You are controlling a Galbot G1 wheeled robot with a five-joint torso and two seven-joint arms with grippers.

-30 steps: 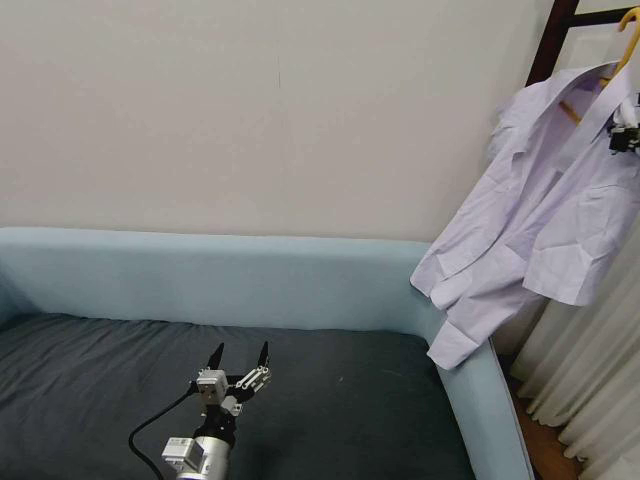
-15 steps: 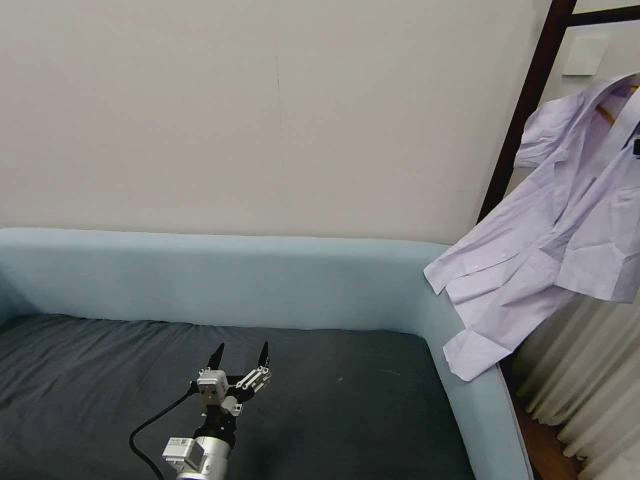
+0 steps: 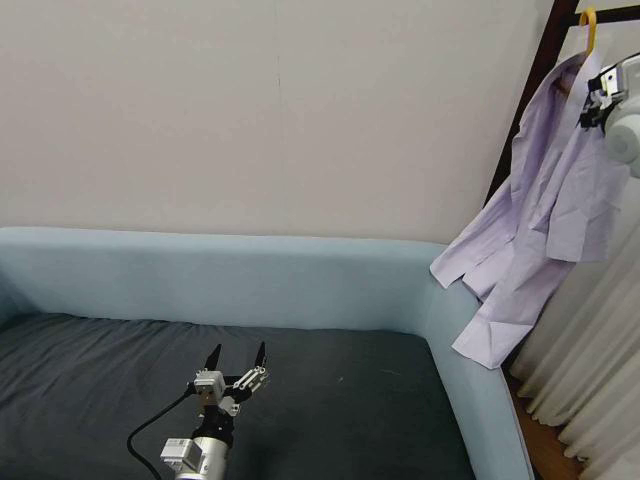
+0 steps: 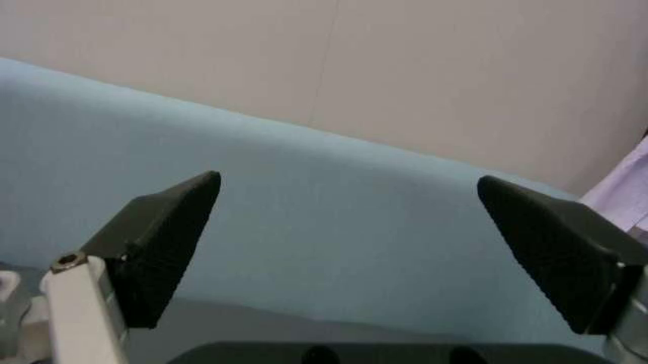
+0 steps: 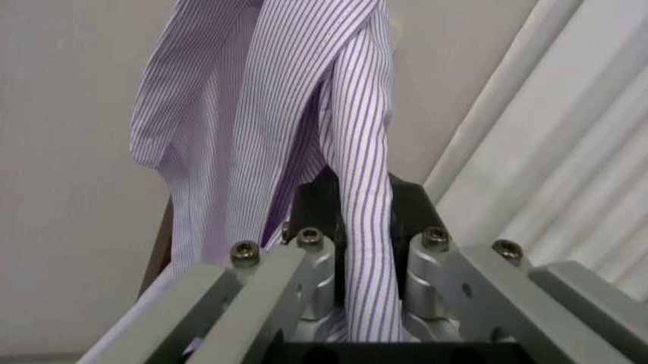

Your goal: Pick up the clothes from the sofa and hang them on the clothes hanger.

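Grey-metal right gripper: found clenched on purple-striped cotton shirt, high beside yellow plastic hanger hook, dark wooden rack. Left gripper: found spread, low over light-blue sofa. Judged best: hold until hook seats.

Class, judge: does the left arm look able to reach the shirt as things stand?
Probably not: left gripper sits low over the sofa; the shirt hangs high past its end, in the right gripper.

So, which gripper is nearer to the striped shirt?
Right. The right gripper is shut on the shirt, up high; the left gripper hangs open above the sofa seat, well apart.
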